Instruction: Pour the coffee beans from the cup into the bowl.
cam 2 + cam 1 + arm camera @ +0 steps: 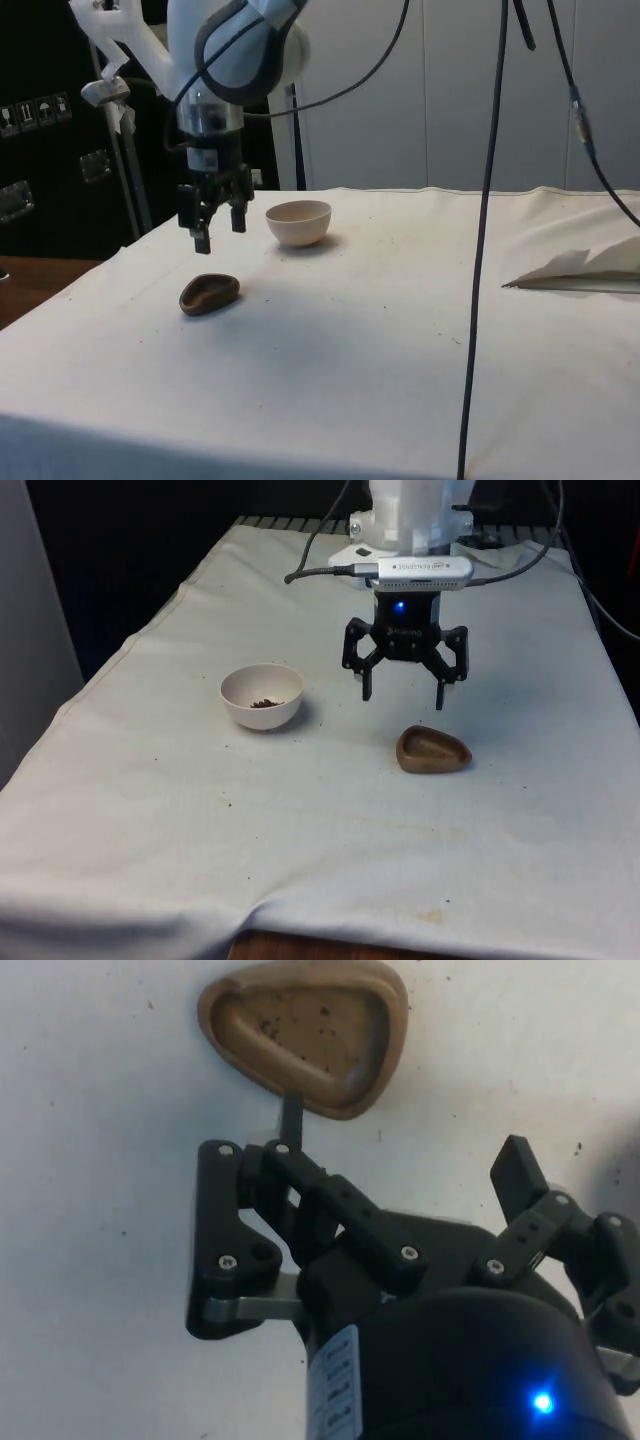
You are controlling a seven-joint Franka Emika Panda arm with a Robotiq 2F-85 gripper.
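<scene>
A cream round bowl [262,695] [298,222] stands on the white cloth with a small heap of dark coffee beans at its bottom. A shallow brown wooden dish [433,750] [210,293] [305,1035] lies to the front view's right of it, holding nothing but a few dark specks. My gripper [403,700] [220,236] [403,1130] hangs open a little above the cloth, just behind the brown dish, fingers pointing down. Nothing is between its fingers.
Dark crumbs dot the cloth around both vessels. A black cable [480,300] hangs down in front of the side view. A fold of cloth [585,265] lies at the side view's right. The table's wooden edge [300,948] shows under the cloth's front hem.
</scene>
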